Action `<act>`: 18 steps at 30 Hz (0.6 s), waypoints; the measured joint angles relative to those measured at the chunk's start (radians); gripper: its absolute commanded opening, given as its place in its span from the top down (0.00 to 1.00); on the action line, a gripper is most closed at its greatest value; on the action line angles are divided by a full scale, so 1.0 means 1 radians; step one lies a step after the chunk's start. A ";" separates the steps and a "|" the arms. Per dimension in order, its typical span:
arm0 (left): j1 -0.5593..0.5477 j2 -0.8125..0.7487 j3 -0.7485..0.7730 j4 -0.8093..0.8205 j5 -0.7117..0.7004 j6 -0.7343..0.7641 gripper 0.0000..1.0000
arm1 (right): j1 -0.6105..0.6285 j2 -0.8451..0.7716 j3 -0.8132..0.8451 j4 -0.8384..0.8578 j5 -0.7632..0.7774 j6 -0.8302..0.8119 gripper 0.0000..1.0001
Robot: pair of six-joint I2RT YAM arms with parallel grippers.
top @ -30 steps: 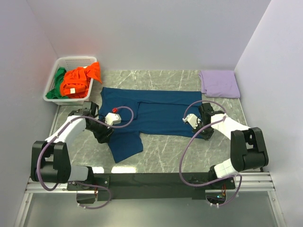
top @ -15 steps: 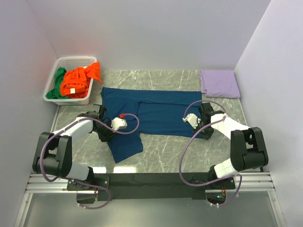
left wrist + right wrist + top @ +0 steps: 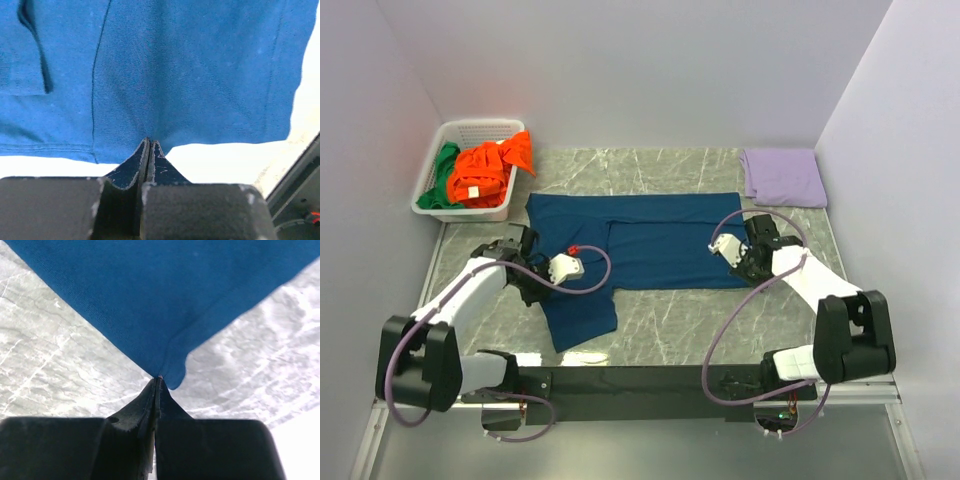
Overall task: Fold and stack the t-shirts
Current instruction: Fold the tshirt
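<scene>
A navy blue t-shirt [image 3: 655, 240] lies spread across the middle of the marble table, with one part hanging toward the near edge. My left gripper [image 3: 538, 288] is shut on its left edge; in the left wrist view the fingertips [image 3: 150, 142] pinch the blue cloth [image 3: 190, 75]. My right gripper [image 3: 750, 272] is shut on the shirt's near right corner, and the right wrist view shows the cloth [image 3: 165, 290] pulled into a point at the fingertips [image 3: 158, 379]. An orange t-shirt [image 3: 485, 170] and a green t-shirt [image 3: 444, 172] are heaped in the basket.
The white slotted basket [image 3: 470, 127] stands at the back left corner. A folded lavender cloth [image 3: 782, 177] lies at the back right. Walls close in the table on the left, back and right. Bare marble [image 3: 670, 320] shows in front of the shirt.
My left gripper has gone from open to shut on the shirt's left edge. The right gripper has lifted its corner slightly, and the shirt has shifted a little to the left.
</scene>
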 measured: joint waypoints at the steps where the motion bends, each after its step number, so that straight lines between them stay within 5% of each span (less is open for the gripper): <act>1: 0.000 -0.017 0.000 -0.012 0.000 0.000 0.99 | -0.002 -0.012 0.000 0.000 0.000 -0.003 1.00; 12: 0.003 -0.046 0.009 -0.081 0.008 -0.010 0.99 | -0.028 -0.042 0.002 -0.047 -0.024 -0.031 1.00; 18: 0.041 0.016 0.136 -0.130 0.042 -0.009 0.99 | -0.051 -0.005 0.087 -0.080 -0.044 -0.037 1.00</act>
